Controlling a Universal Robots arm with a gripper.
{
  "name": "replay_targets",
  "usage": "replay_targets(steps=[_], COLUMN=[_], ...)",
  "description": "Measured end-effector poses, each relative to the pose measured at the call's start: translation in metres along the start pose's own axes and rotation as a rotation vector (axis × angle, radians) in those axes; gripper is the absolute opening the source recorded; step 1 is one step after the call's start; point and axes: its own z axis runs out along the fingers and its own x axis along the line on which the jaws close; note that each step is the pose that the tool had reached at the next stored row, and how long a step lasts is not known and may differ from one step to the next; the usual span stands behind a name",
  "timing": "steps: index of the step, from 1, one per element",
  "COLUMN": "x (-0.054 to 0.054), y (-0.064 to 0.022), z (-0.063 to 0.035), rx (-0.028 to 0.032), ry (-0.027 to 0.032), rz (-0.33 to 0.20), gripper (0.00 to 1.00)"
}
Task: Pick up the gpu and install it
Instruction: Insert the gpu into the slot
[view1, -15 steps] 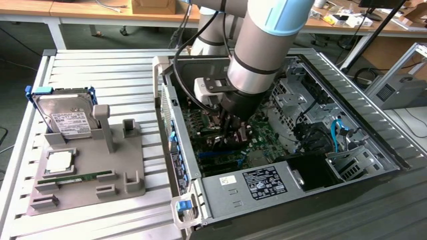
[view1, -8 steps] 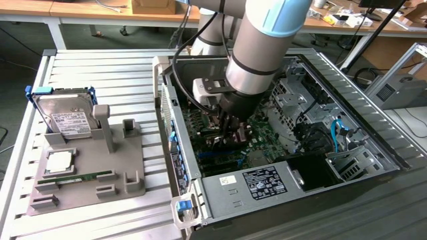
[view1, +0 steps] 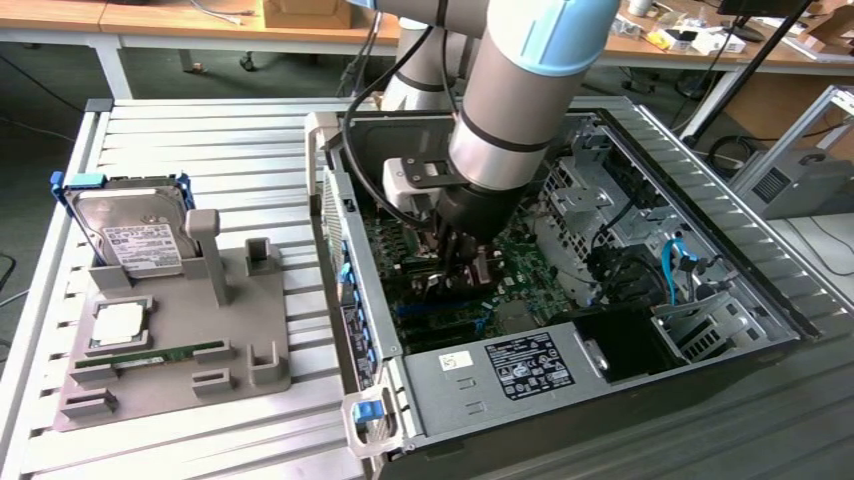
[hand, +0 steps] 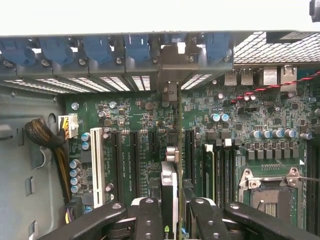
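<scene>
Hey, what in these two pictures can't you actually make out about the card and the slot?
Wrist view: the gpu stands edge-on between the fingers; its faces and bottom edge are hidden.
Exterior view: the arm hides the slots beneath it, so seating cannot be told.
Exterior view: the hard drive label's print is too small.
</scene>
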Motion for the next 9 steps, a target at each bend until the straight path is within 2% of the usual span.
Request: replay_targets(steps=[9], x=[0.0001], y=[0.0006], z=[0.0022], rx=[0.0003], ry=[-0.0001], rz=[0.0], gripper=[0.27])
